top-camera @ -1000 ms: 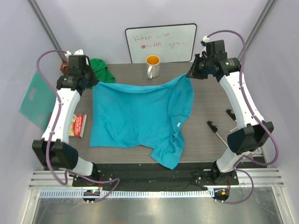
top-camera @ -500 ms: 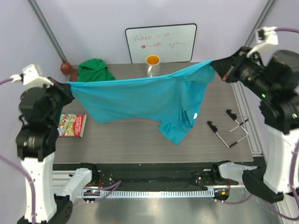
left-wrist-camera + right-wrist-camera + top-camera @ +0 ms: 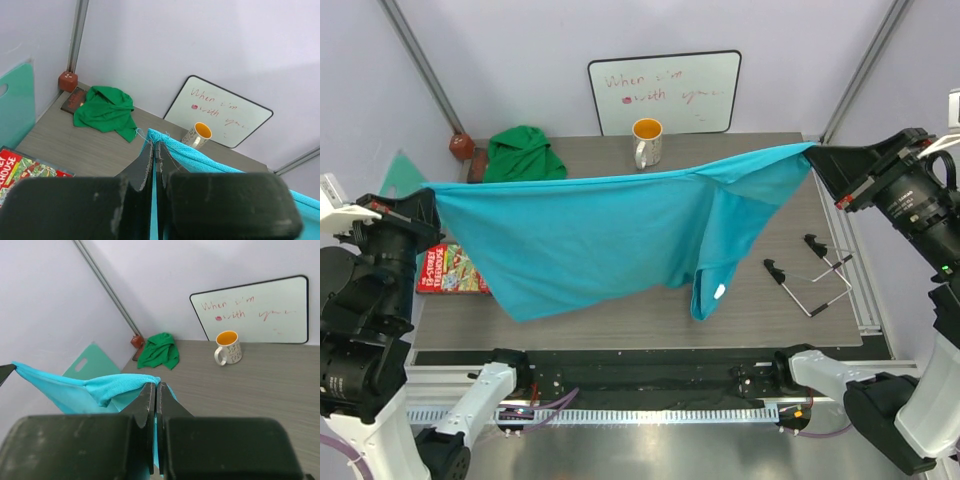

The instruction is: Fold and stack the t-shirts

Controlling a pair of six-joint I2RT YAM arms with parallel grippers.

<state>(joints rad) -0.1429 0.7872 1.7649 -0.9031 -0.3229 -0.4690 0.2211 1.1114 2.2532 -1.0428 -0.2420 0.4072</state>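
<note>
Fingers (image 3: pixel 143 167) of the left gripper (image 3: pixel 428 190) and right gripper (image 3: pixel 814 152) are pinched tight on opposite corners of the turquoise t-shirt (image 3: pixel 600 230). A second ago it was held lower over the table (image 3: pixel 650 325); now it hangs spread in the air between the arms, apparently shaken out for folding. Counts: two t-shirts, the green t-shirt (image 3: pixel 523 153) crumpled at far left; one mug (image 3: pixel 646 142); one whiteboard (image 3: pixel 665 92).

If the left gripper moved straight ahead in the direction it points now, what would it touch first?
Beyond the turquoise t-shirt it pinches, the left gripper would probably reach the back wall; depth is unclear in the wrist view.
</note>
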